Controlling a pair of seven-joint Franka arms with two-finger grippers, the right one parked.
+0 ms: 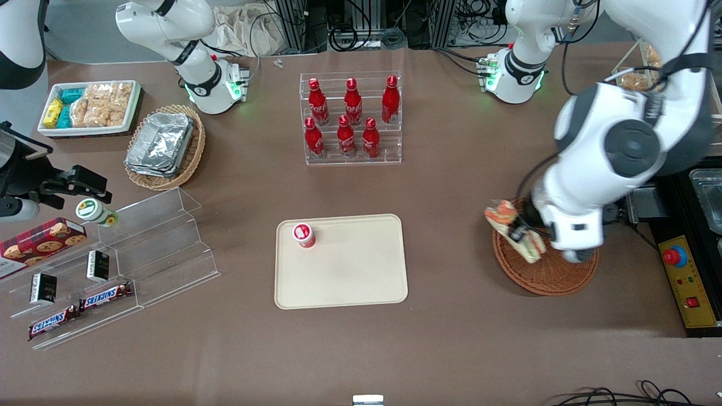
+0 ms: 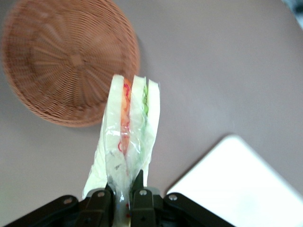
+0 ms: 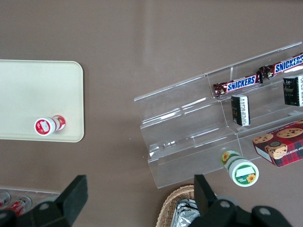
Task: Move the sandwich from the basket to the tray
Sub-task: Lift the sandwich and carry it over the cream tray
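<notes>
Now the gripper hangs above the basket with its fingers clamped on the sandwich, which is lifted clear of the weave (its clear wrapper and the orange and green filling layers show plainly from the wrist camera). Seen from the front, the sandwich sits over the basket's rim on the side facing the tray. The basket itself holds nothing. On the tray, near the corner farthest from the basket and from the front camera, stands a small red-lidded cup. Farther from the camera, a clear rack holds six red bottles.
</notes>
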